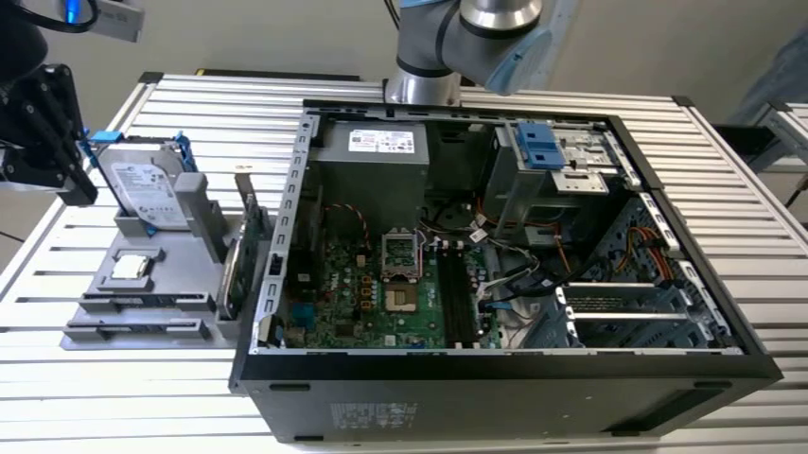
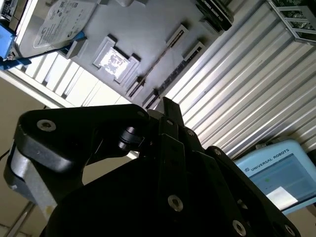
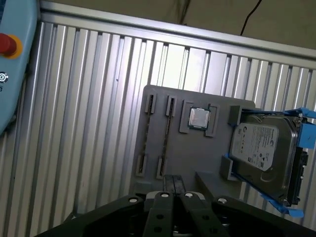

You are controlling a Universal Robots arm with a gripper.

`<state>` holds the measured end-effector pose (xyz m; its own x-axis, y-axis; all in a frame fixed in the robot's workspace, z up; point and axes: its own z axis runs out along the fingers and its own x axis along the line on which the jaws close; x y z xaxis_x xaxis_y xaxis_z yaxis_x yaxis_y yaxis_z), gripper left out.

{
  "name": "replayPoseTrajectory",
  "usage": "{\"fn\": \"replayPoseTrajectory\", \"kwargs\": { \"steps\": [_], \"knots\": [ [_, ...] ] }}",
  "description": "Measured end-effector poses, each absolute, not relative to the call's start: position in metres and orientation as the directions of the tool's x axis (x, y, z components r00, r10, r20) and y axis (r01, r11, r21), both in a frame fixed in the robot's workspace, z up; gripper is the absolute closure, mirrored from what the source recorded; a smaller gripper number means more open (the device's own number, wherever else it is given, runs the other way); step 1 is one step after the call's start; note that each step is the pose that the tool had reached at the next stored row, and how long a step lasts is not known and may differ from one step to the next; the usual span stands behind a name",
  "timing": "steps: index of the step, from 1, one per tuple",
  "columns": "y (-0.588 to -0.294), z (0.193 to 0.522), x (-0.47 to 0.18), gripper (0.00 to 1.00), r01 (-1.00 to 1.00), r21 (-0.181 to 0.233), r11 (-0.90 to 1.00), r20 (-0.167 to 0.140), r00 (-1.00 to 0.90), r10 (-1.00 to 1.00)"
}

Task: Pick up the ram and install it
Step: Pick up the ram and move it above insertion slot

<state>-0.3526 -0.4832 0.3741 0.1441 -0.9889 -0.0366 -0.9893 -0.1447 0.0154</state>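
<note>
The ram (image 3: 166,138) is a thin dark stick standing on edge in the grey holder (image 3: 187,153), between the slot pair beside the processor chip (image 3: 199,118). In the second wrist view the ram (image 2: 157,60) shows as a thin line. My gripper (image 3: 173,181) hangs above the holder's edge, apart from the ram, its fingers together with nothing between them. In the exterior view my gripper (image 1: 74,189) is at the view's left, beside the hard drive (image 1: 139,184). The open computer case (image 1: 505,364) lies to the exterior view's right, with long dark memory slots (image 1: 457,293) on its motherboard.
The silver hard drive (image 3: 264,148) in a blue frame stands on the holder. A green expansion card (image 1: 240,255) stands between the holder and the case. A teach pendant (image 2: 281,173) with a red button (image 3: 6,44) lies on the ribbed metal table (image 1: 707,161).
</note>
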Motion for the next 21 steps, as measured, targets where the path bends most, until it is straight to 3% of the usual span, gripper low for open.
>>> {"fn": "replayPoseTrajectory", "kwargs": {
  "steps": [9, 10, 21],
  "knots": [
    [-0.4832, 0.3741, -0.3526, 1.0, -0.989, 0.016, -0.145, -0.036, 0.144, -0.989],
    [-0.4832, 0.3741, -0.3526, 0.0, -0.989, 0.016, -0.145, -0.036, 0.144, -0.989],
    [-0.4832, 0.3741, -0.3526, 0.0, -0.989, 0.016, -0.145, -0.036, 0.144, -0.989]
  ]
}}
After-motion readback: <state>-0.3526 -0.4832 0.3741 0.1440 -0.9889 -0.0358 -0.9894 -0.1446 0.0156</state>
